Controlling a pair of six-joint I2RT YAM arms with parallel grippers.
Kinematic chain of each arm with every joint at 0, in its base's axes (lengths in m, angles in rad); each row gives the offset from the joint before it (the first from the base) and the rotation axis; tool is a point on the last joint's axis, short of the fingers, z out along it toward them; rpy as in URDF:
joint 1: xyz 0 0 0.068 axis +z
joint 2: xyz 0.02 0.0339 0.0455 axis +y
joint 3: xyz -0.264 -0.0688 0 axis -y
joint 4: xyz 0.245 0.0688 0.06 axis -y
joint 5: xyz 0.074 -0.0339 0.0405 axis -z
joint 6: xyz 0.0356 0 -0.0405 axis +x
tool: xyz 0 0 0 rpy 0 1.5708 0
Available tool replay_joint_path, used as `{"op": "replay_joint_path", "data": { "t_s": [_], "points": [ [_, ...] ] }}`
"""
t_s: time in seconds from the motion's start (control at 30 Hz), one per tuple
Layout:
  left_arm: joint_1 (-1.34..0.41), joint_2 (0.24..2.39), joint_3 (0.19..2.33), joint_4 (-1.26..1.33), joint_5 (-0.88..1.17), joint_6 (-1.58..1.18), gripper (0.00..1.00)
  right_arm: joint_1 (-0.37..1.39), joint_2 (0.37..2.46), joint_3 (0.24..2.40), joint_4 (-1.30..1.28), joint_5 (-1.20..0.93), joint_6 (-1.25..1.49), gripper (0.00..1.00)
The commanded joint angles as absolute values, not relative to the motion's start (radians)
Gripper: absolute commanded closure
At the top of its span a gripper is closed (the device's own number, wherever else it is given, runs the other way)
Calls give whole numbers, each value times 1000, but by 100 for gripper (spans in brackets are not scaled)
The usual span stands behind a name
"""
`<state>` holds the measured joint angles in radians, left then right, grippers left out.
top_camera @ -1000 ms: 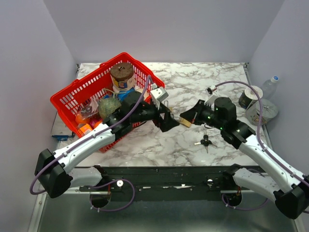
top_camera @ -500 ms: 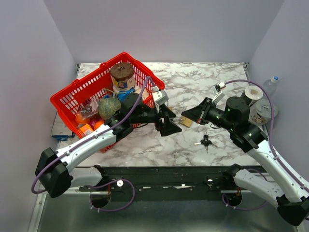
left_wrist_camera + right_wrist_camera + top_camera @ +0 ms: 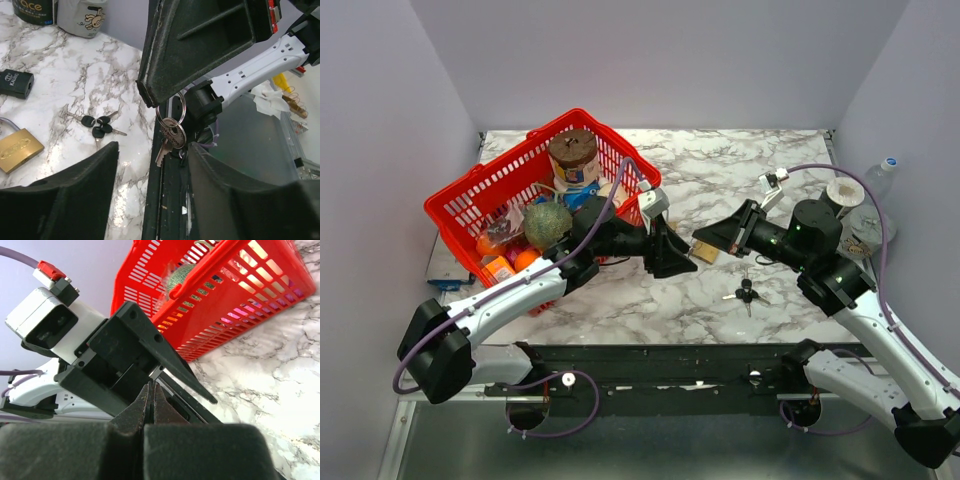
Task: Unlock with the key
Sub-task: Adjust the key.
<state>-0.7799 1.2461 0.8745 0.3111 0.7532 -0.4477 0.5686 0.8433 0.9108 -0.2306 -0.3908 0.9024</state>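
In the left wrist view a silver key (image 3: 172, 134) hangs on a ring. The ring is pinched by the black fingers (image 3: 200, 50) of my right gripper (image 3: 712, 236), which is shut on it above the middle of the table. My left gripper (image 3: 152, 150) is open, one finger on each side just below the hanging key, not touching it. The brass padlock (image 3: 705, 251) lies flat on the marble between the two grippers, its shackle away from the left gripper (image 3: 672, 258). In the right wrist view the shut right gripper (image 3: 151, 385) points at the left gripper's body.
A red basket (image 3: 470, 195) full of groceries stands at the left, close behind the left arm. A bunch of black-headed keys (image 3: 745, 292) lies near the front. A small black padlock (image 3: 15, 82) lies farther back. Cans (image 3: 840, 195) and a bottle (image 3: 882, 175) stand at the right edge.
The right gripper has lifted away from the padlock. The left gripper has shifted slightly right toward it, and its jaws have narrowed.
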Motion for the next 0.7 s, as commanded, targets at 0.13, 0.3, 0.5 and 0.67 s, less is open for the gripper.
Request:
{"op": "replay_joint_path", "data": {
  "t_s": [0.13, 0.3, 0.5, 0.67],
  "points": [
    [-778, 1241, 853, 416, 779, -474, 51, 572, 830, 890, -183, -430, 939, 99],
    [-778, 1236, 844, 425, 775, -479, 74, 572, 830, 887, -181, -428, 943, 99],
    [-778, 1241, 842, 417, 758, -480, 92, 572, 819, 874, -181, -419, 943, 99],
    [-778, 1241, 853, 371, 770, -454, 100, 574, 807, 868, -189, -408, 895, 99]
  ]
}}
